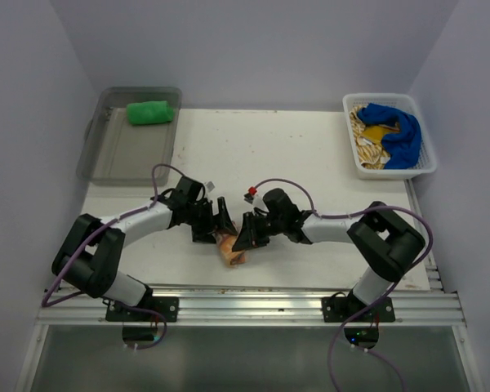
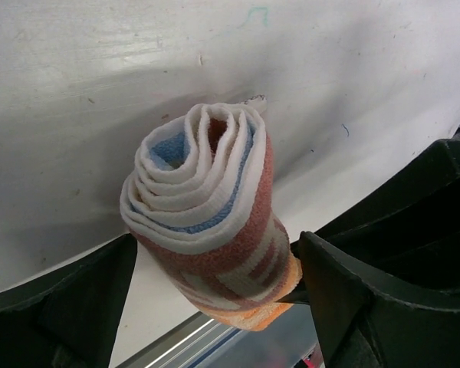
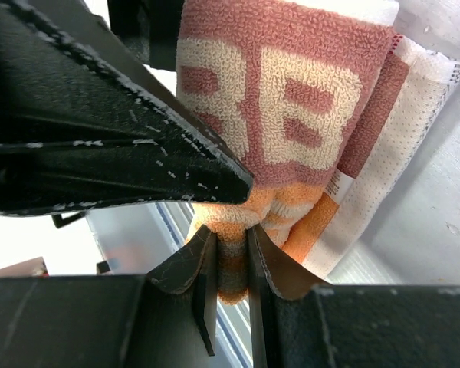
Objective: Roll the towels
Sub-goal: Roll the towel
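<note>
The orange-and-white towel [image 1: 233,253] is a tight roll near the table's front edge, between both grippers. In the left wrist view the roll [image 2: 207,192] shows its spiral end and sits between my left gripper's [image 2: 215,253] fingers, which press on its sides. My right gripper [image 3: 230,245] is shut on the roll's orange end; the printed blocks [image 3: 291,100] show above it. In the top view the left gripper [image 1: 215,222] and right gripper [image 1: 247,233] meet tip to tip. The green towel [image 1: 149,112] lies rolled in the clear bin. The blue towel [image 1: 400,131] and yellow-tan towel [image 1: 366,147] lie crumpled in the white basket.
The clear plastic bin [image 1: 114,155] stands at the back left and the white basket [image 1: 392,173] at the back right. The white table [image 1: 269,155] ends at a metal rail [image 1: 253,298] close below the roll.
</note>
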